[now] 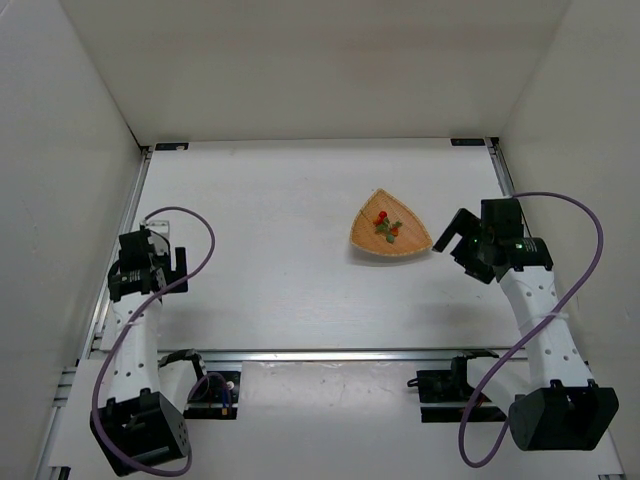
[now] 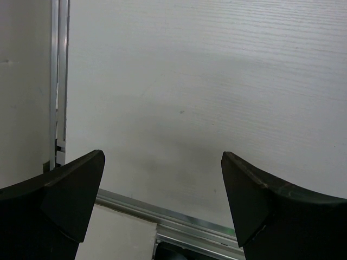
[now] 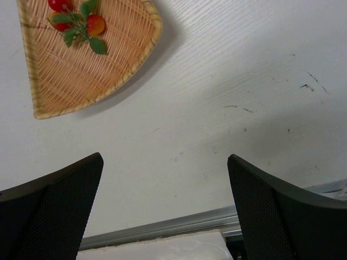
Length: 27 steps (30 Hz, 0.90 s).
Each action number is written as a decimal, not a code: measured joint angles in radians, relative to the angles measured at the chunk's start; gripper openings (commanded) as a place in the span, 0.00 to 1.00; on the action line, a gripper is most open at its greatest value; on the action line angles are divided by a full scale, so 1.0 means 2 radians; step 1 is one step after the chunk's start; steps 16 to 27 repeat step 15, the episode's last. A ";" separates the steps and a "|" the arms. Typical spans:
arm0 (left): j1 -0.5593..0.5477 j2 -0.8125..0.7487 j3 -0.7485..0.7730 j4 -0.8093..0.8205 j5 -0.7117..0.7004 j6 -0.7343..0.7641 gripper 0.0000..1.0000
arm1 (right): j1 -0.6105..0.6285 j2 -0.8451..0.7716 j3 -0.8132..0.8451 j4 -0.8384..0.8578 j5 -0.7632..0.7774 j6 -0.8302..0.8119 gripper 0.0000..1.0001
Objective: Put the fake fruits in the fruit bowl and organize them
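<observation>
Woven tan fruit bowl (image 1: 366,238), apex toward far wall (image 1: 320,70), fake fruits (image 1: 386,226) inside.

White wood-grain tabletop (image 1: 270,260), matte. A tan woven rounded-triangle dish (image 1: 412,240) with a pale rim sits flat on it. Aluminium rail (image 1: 330,355) runs along the table edge nearer than the dish. Dark scuff marks (image 3: 306,85) on the surface right of the dish in the right wrist view.
</observation>
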State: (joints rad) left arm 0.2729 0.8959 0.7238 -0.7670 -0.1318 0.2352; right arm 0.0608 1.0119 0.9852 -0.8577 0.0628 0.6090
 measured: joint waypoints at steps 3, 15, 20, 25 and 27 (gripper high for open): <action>0.001 -0.002 -0.007 0.006 0.000 0.000 1.00 | 0.000 -0.005 -0.006 0.003 0.000 0.001 1.00; 0.002 -0.001 -0.043 0.021 -0.003 0.000 1.00 | 0.000 -0.039 -0.044 0.011 0.005 0.008 0.98; 0.002 -0.001 -0.043 0.021 -0.003 0.000 1.00 | 0.000 -0.039 -0.044 0.011 0.005 0.008 0.98; 0.002 -0.001 -0.043 0.021 -0.003 0.000 1.00 | 0.000 -0.039 -0.044 0.011 0.005 0.008 0.98; 0.002 -0.001 -0.043 0.021 -0.003 0.000 1.00 | 0.000 -0.039 -0.044 0.011 0.005 0.008 0.98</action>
